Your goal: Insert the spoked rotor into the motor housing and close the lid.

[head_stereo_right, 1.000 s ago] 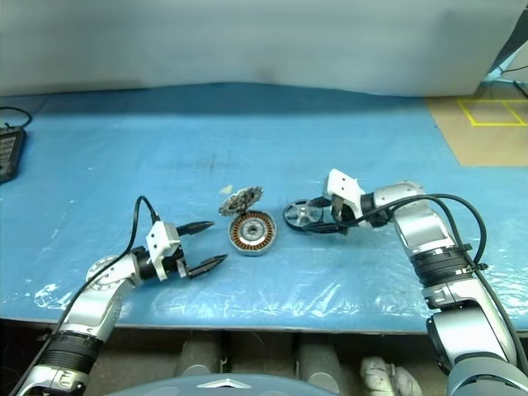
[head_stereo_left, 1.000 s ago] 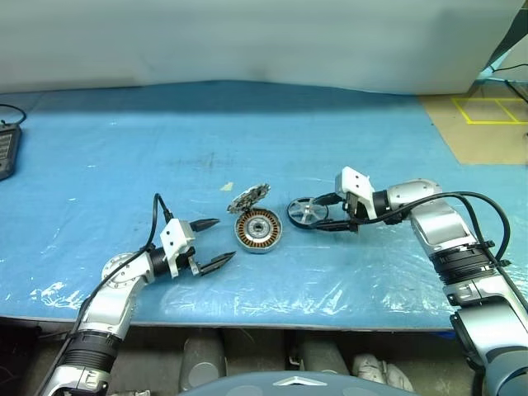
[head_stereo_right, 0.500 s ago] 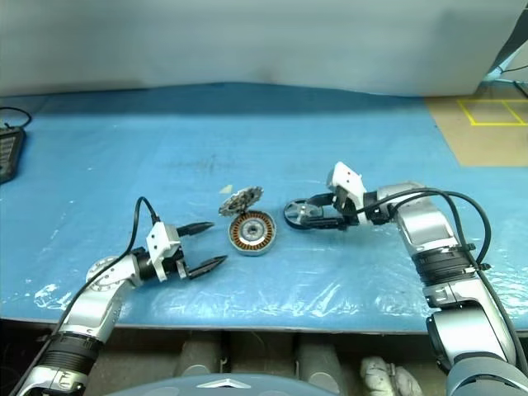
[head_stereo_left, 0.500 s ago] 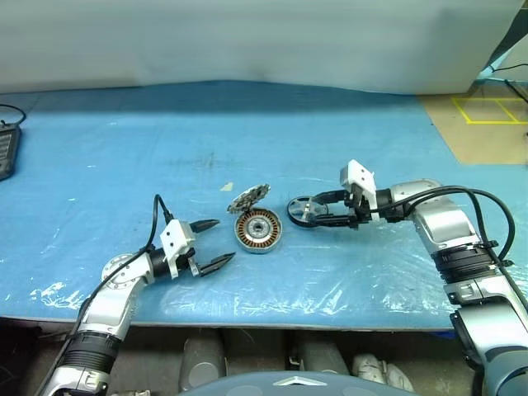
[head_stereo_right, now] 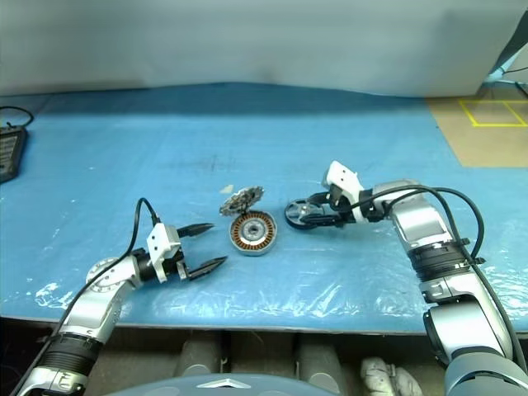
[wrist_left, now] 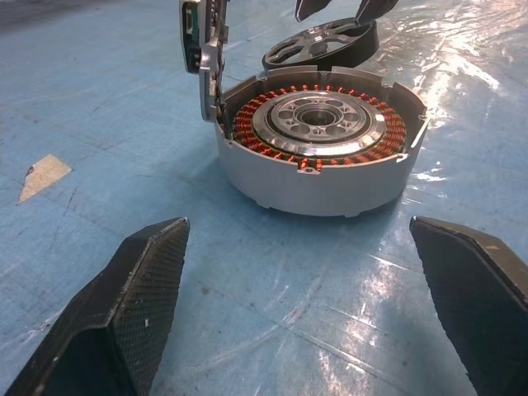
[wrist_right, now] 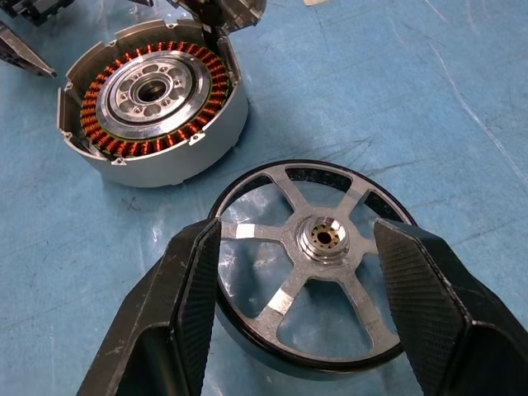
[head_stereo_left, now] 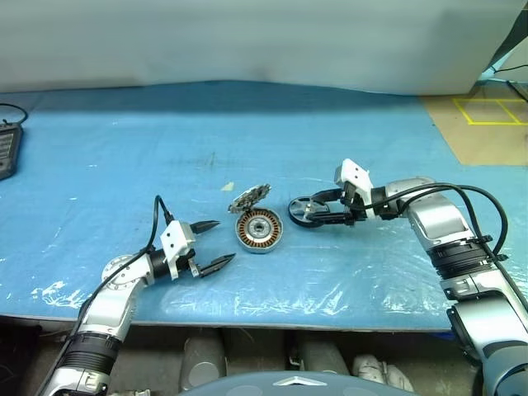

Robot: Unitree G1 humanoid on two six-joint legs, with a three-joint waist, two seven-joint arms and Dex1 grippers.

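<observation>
Black-rimmed spoked rotor [wrist_right: 318,264] (shiny silver hub) lies flat.

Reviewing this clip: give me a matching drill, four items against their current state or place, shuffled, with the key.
Items:
1. spoked rotor
2. motor housing
3. lid
4. left pincer

States:
A. tilted up on its hinge, open
B. open, holding nothing, beside the housing
C. flat on the blue sheet, between the right pincer's fingers
D. copper windings exposed, nothing inserted

Pairs: 1-C, 2-D, 3-A, 4-B
</observation>
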